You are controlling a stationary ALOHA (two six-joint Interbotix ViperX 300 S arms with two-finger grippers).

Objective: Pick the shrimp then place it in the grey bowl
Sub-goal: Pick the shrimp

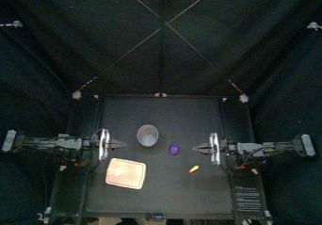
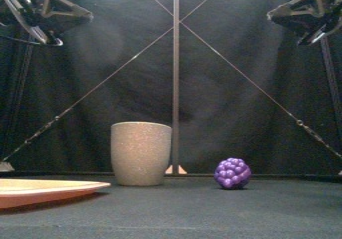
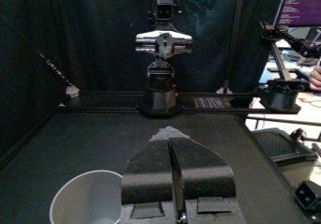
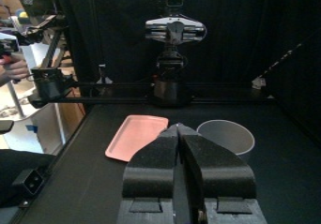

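Note:
The shrimp (image 1: pixel 194 168) is a small orange toy lying on the table near its front, right of the middle; the front view does not show it. The grey speckled cup (image 1: pixel 147 135) (image 2: pixel 140 153) stands upright at the table's middle and also appears in both wrist views, cup (image 3: pixel 88 198) and cup (image 4: pixel 226 134). My left gripper (image 1: pixel 104 146) (image 3: pixel 174 143) hovers at the left side, shut and holding nothing. At the right side my right gripper (image 1: pixel 214 149) (image 4: pixel 185 129) is also shut and holding nothing, a little behind the shrimp. Both hang high above the table.
A flat pink tray (image 1: pixel 126 172) (image 2: pixel 47 191) (image 4: pixel 135 137) lies at the front left. A purple grape toy (image 1: pixel 175 150) (image 2: pixel 233 173) sits between the cup and the shrimp.

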